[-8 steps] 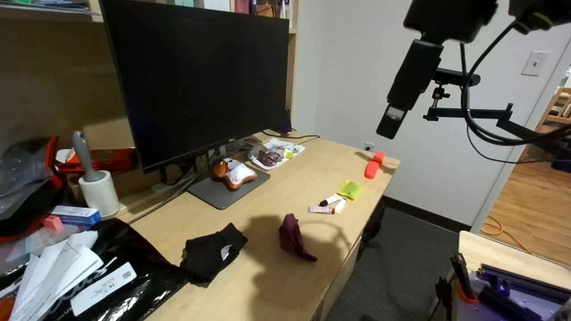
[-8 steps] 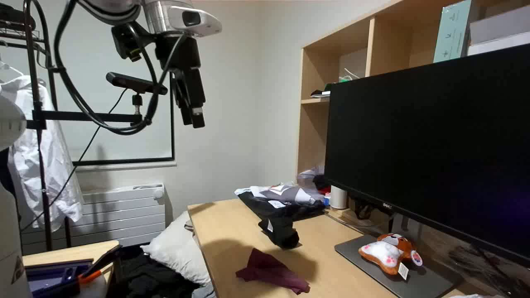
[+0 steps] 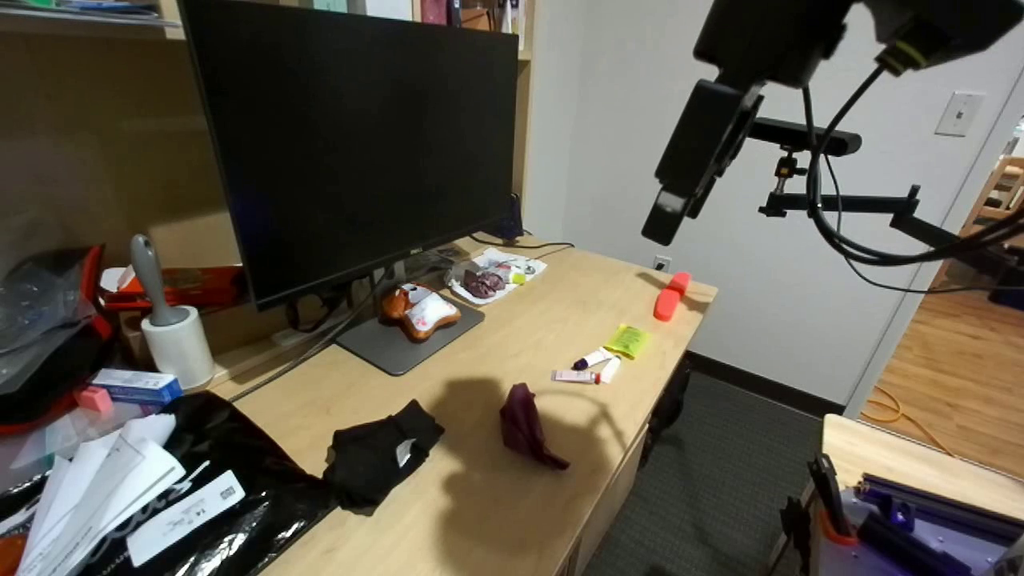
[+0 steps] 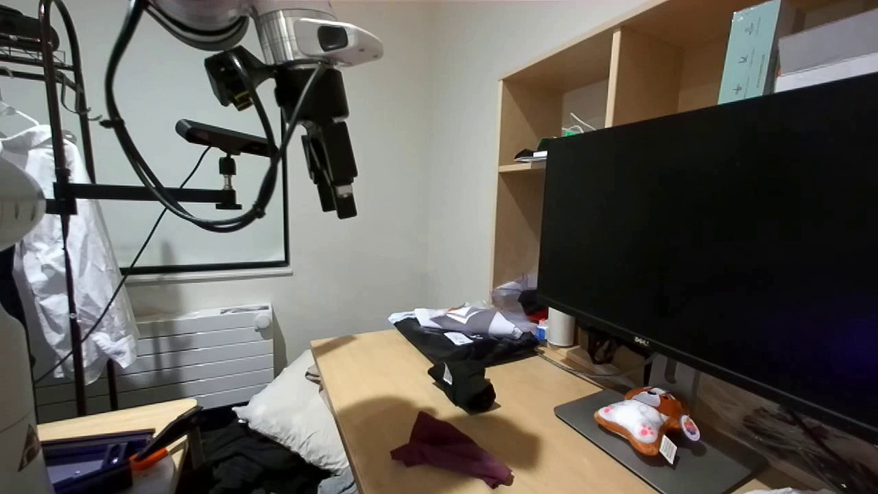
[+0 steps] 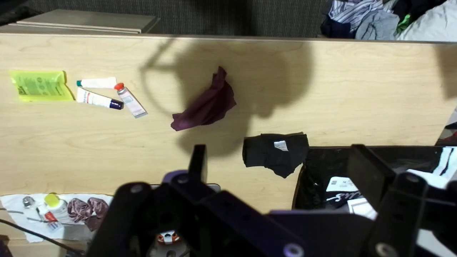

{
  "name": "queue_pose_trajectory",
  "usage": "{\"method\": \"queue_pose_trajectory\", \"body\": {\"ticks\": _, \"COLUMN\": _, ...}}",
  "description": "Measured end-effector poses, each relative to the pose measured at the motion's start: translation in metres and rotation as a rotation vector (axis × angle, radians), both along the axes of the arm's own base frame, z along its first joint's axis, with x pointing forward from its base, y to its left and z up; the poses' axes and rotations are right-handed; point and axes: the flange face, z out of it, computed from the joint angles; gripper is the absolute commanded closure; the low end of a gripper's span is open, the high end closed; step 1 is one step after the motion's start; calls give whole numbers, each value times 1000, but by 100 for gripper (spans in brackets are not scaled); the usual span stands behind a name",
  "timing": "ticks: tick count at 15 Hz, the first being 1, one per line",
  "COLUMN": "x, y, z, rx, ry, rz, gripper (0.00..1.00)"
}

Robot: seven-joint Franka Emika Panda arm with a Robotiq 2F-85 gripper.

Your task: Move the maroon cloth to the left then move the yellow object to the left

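Arm (image 4: 274, 34) poised high, well above the desk (image 3: 496, 352); gripper (image 5: 280, 155) pointing downward, slightly tilted. Fingers (image 5: 371, 175) spread wide, released. Maroon cloth (image 5: 209, 103): crumpled on the desk, below the gripper and well apart from it. Yellow packet (image 5: 42, 85): also below, farther out to one side of the gripper than the cloth. Black bag (image 3: 276, 490): below one finger; papers (image 3: 112, 488) and a label (image 3: 186, 518) on top, contents hidden. White sheet (image 5: 12, 202): below, on the packet's side of the gripper, bearing mauve gathered fabric (image 5: 79, 210) and a yellow-capped bottle (image 5: 61, 210). Purple tray (image 4: 68, 463): lower than the gripper; dark items (image 3: 912, 546) inside, unidentified.
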Motion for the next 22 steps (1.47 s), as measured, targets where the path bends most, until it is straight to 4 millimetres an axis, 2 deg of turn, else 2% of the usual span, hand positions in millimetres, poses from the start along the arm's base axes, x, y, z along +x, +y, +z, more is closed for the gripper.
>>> {"method": "queue_pose_trajectory", "body": {"ticks": 7, "x": 60, "y": -38, "z": -46, "rx": -13, "ry": 48, "rz": -138, "gripper": 0}}
{"method": "queue_pose_trajectory", "body": {"ticks": 11, "x": 85, "y": -53, "z": -82, "rx": -33, "ry": 75, "rz": -214, "gripper": 0}}
{"method": "queue_pose_trajectory", "body": {"ticks": 17, "x": 102, "y": -64, "z": -154, "rx": -32, "ry": 170, "rz": -379, "gripper": 0}}
{"method": "queue_pose_trajectory", "body": {"ticks": 22, "x": 109, "y": -85, "z": -206, "rx": -12, "ry": 270, "rz": -486, "gripper": 0}}
